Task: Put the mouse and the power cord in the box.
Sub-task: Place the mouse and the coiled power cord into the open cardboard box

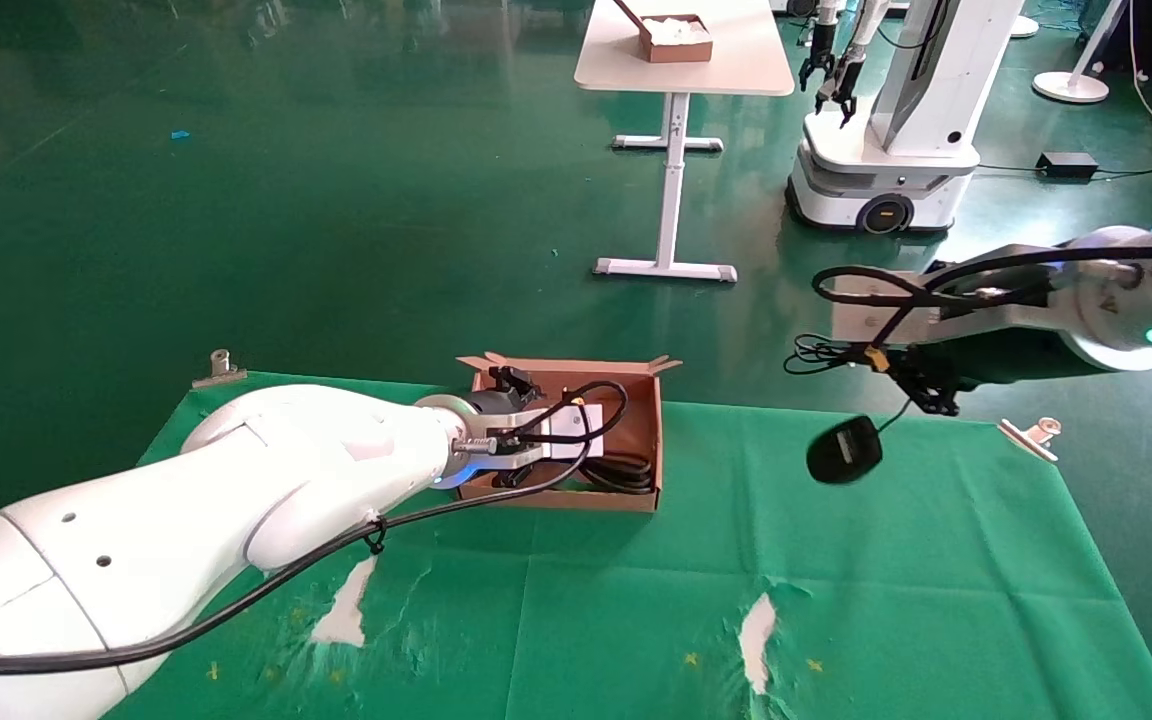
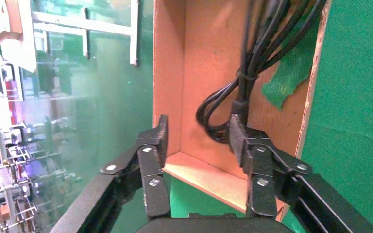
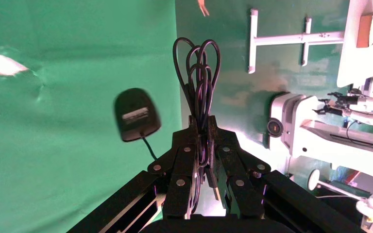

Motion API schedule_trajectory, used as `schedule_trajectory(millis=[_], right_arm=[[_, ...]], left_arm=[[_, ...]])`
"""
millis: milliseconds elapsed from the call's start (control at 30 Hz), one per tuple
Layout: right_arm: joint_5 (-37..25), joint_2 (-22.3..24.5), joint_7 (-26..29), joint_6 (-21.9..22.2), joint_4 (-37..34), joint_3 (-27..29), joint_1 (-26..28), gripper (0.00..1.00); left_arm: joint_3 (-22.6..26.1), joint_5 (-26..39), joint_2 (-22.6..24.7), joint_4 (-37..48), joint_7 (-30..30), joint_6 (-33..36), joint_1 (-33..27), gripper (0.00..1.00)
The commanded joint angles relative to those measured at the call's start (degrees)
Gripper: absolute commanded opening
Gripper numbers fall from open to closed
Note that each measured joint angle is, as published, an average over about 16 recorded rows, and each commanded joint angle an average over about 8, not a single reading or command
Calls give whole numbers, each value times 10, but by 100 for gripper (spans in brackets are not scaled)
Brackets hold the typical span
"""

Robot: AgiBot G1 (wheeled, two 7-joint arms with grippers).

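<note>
We take the box (image 1: 648,440) as our landmark: a shallow brown cardboard box on the green cloth (image 1: 836,600), near the cloth's far edge. Our left gripper (image 2: 199,141) reaches into the box from its left side with fingers (image 2: 158,141) partly open and gripping nothing; one finger sits by the box's far wall, the other against the power cord (image 2: 252,63). That thick black coil lies inside the box along its near wall. To the right of the box, well apart from it, our right gripper (image 3: 203,127) hangs above the cloth with its fingers pinched tight on the thin looped cable bundle (image 3: 197,68). The mouse (image 1: 844,450) dangles from that cable below the gripper, off the cloth, underside label toward the wrist camera.
</note>
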Motion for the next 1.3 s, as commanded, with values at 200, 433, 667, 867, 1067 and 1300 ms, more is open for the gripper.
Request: schedule_trajectory(millis=[200, 433, 667, 867, 1067, 1300], right_arm=[[-11, -28, -23, 16, 0, -11, 9, 0], [-48, -88, -48, 45, -3, -41, 11, 0], [-81, -182, -43, 107, -31, -65, -9, 0], [-75, -244, -63, 192, -115, -122, -22, 0], [-48, -253, -55, 284, -188, -231, -23, 0], [-36, -257, -28, 349, -235, -299, -25, 74]], left_arm=[[12, -6, -3, 38, -49, 2, -19, 100], [16, 26, -21, 111, -110, 15, -51, 100], [25, 61, -60, 130, -141, 42, -67, 100], [32, 90, -76, 95, -174, 65, -67, 100], [35, 111, -90, 58, -203, 79, -65, 100], [37, 125, -99, 37, -220, 89, -64, 100]])
